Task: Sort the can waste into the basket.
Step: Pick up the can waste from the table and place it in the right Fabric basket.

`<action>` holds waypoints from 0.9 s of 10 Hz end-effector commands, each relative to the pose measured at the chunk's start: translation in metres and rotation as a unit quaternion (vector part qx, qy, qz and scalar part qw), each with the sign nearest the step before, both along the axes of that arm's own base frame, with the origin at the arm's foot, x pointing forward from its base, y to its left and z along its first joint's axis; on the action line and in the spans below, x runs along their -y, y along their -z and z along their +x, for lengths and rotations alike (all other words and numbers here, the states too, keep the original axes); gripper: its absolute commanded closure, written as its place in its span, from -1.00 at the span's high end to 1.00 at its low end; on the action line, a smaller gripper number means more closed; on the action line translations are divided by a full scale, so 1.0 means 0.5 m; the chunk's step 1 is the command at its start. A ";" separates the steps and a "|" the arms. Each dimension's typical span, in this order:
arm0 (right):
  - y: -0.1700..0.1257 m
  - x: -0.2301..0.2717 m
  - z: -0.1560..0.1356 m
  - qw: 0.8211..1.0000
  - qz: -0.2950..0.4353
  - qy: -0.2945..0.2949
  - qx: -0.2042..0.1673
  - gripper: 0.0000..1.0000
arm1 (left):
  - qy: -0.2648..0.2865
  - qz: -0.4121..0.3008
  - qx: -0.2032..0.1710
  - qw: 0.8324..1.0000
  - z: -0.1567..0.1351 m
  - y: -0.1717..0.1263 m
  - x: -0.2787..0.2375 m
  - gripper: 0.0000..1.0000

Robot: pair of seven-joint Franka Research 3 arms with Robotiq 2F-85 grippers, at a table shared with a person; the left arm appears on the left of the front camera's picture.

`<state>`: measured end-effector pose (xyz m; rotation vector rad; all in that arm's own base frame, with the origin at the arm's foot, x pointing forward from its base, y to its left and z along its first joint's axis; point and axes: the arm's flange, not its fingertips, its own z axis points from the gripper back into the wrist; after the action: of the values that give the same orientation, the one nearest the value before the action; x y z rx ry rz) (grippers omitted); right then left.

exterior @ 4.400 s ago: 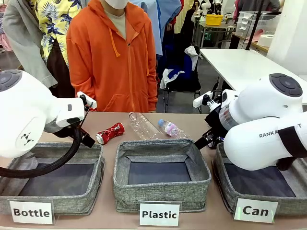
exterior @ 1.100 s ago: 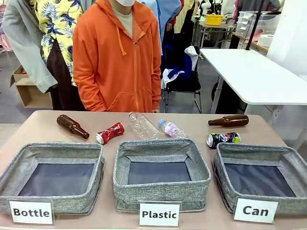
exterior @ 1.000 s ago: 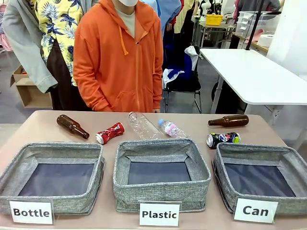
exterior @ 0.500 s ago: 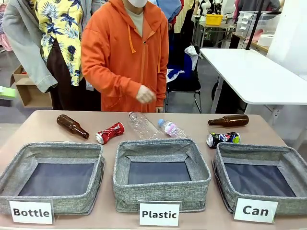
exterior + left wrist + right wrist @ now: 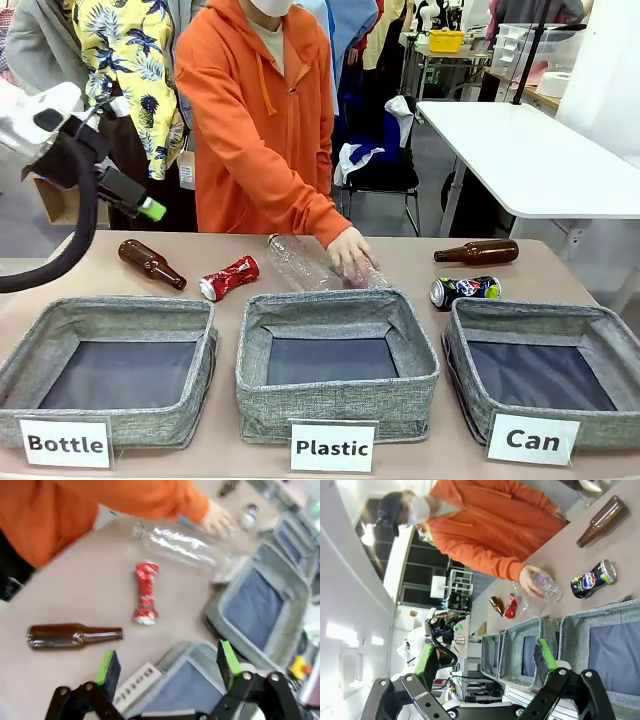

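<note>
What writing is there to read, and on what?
"Bottle": white label on the left grey woven basket.
"Plastic": white label on the middle grey woven basket.
"Can": white label on the right grey woven basket.
Marks on the crushed red can and crushed blue-black can: too small to read.

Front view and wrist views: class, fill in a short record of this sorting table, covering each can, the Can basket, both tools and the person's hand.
red can: lying on the table, beyond the gap between the Bottle basket and the Plastic basket
blue can: lying on the table, just beyond the Can basket's far left corner
Can basket: no can inside
left tool: open, holding nothing, above the table's left end
right tool: open, holding nothing
hand: on the small clear bottle
</note>
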<state>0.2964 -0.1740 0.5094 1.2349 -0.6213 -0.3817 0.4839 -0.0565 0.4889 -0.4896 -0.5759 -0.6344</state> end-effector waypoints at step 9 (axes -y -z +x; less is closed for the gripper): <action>-0.002 0.002 0.007 1.000 0.001 -0.001 0.019 1.00 | 0.174 -0.101 -0.013 0.980 -0.189 -0.116 -0.240 1.00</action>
<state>0.2970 -0.1738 0.5089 1.2347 -0.6211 -0.3817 0.4382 0.0095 0.5261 -0.7551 -0.5245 -0.8988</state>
